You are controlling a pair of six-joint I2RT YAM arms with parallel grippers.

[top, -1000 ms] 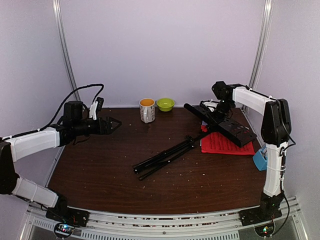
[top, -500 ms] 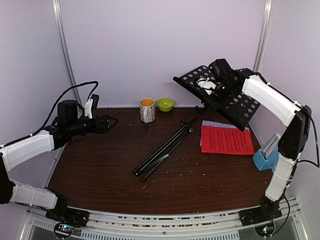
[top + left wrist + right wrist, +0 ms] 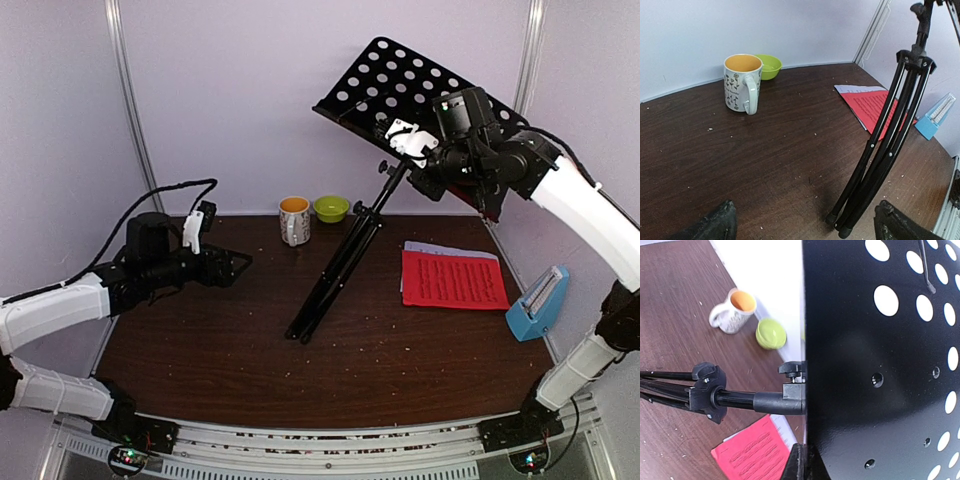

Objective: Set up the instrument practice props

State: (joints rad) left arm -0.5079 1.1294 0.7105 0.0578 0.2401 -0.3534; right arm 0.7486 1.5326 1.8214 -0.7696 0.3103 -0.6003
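The black music stand (image 3: 346,256) leans steeply, its folded legs' feet (image 3: 299,331) on the table and its perforated desk (image 3: 410,92) raised high at the back. My right gripper (image 3: 436,178) is shut on the desk's edge (image 3: 880,365); one finger (image 3: 799,465) shows against it. My left gripper (image 3: 238,262) is open, low over the table left of the legs. In the left wrist view the feet (image 3: 841,226) stand between its fingertips (image 3: 895,222), nearer the right one, untouched. Red sheet music (image 3: 455,281) lies flat at right on a pale page. The light-blue metronome (image 3: 537,303) stands right of it.
A white-and-orange mug (image 3: 294,220) and a small green bowl (image 3: 331,208) stand at the back centre near the wall. The enclosure's walls and metal posts close in the sides. Crumbs dot the dark wooden table (image 3: 200,340).
My right arm has lifted the desk high, swinging the stand from lying on the table to steeply upright. My left gripper has moved right and lower, toward the feet.
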